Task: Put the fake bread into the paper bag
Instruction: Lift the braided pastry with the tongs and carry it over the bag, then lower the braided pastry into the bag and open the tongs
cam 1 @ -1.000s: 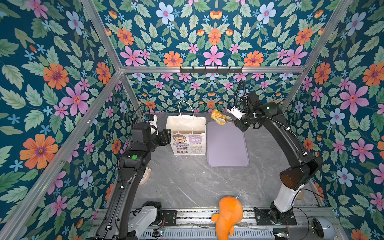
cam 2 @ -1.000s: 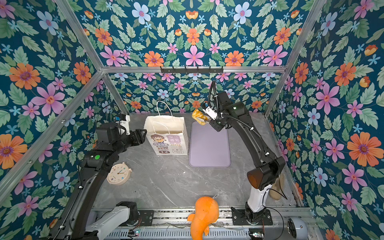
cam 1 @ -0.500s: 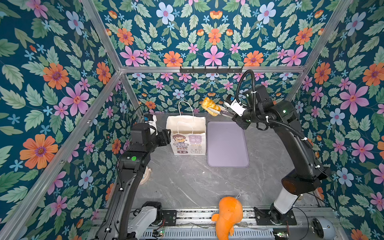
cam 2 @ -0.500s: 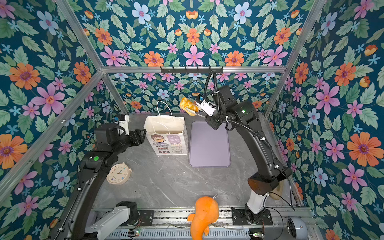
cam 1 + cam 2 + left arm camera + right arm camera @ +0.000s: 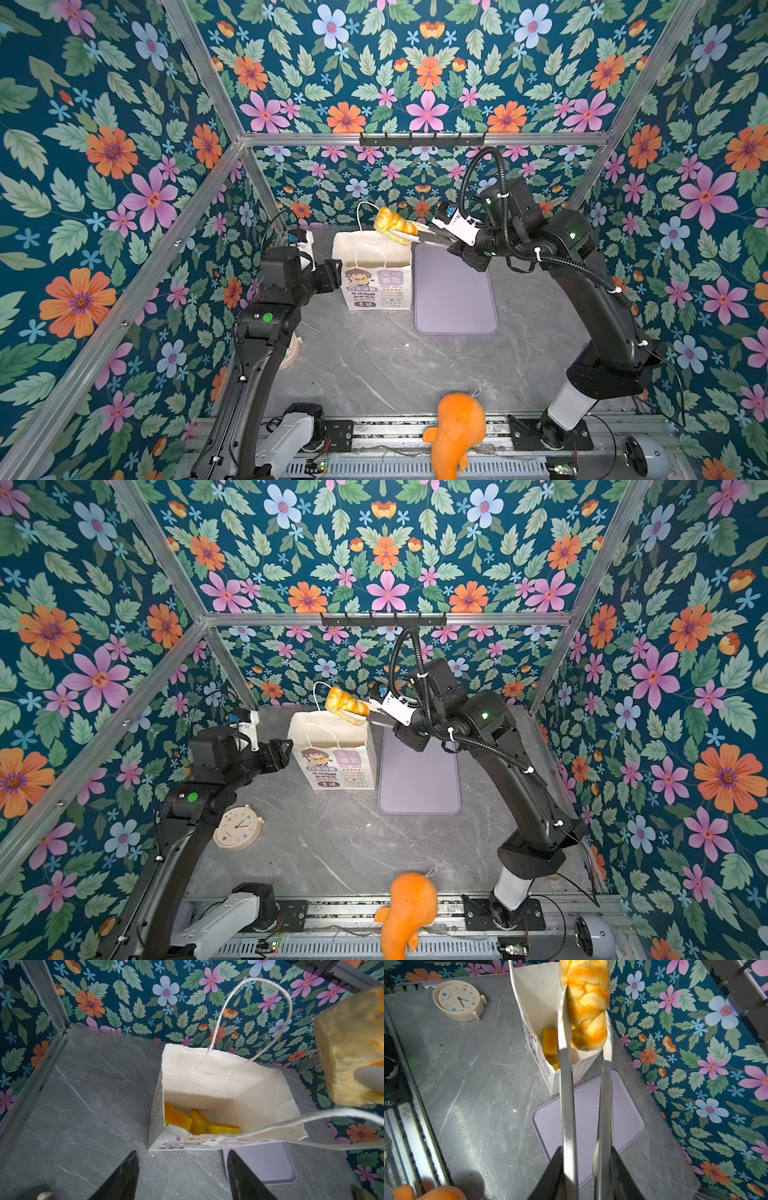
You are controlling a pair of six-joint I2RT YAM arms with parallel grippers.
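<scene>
A white paper bag (image 5: 376,266) (image 5: 332,746) stands upright and open at the back of the table. My right gripper (image 5: 586,1151) (image 5: 446,239) is shut on metal tongs (image 5: 566,1084). The tongs pinch a glazed braided roll of fake bread (image 5: 395,226) (image 5: 347,706) (image 5: 586,1007), which hangs over the bag's right rim. Three more golden breads (image 5: 178,1118) lie on the bag's bottom (image 5: 207,1084). My left gripper (image 5: 181,1159) (image 5: 332,270) is open and empty, close to the bag's left side without touching it.
A lilac tray (image 5: 455,299) (image 5: 591,1122) lies just right of the bag. A cream alarm clock (image 5: 237,828) (image 5: 458,1000) sits by the left arm. An orange plush toy (image 5: 457,428) lies at the front edge. Flowered walls enclose the table.
My right arm has swung left and risen, carrying the braided roll in the tongs from over the tray's far end to above the bag's mouth. The left arm has stayed put.
</scene>
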